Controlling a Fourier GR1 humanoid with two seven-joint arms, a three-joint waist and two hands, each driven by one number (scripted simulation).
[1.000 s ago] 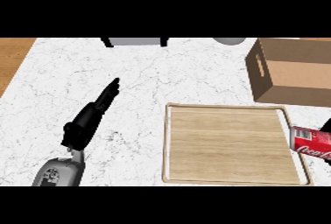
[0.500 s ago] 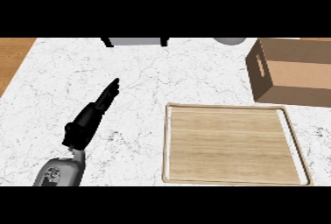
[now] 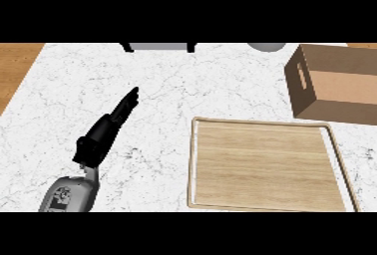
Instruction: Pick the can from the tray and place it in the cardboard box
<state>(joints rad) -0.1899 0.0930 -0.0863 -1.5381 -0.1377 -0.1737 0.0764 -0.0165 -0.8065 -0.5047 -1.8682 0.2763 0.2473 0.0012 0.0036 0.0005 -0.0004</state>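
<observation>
The wooden tray lies at the lower right of the marble counter with nothing on it. No can shows anywhere in the head view. The cardboard box stands at the upper right, just behind the tray, a handle slot in its left wall. My left hand rests on the counter left of the tray, fingers straight and pointing up and to the right, holding nothing. My right hand is out of the picture.
A grey appliance with black legs sits at the counter's far edge, and a round grey object sits to its right. Wooden floor shows past the counter's left edge.
One second ago a red can showed at the right edge beside the tray; half a second ago it had gone from view and stays unseen. The left hand has not moved.
</observation>
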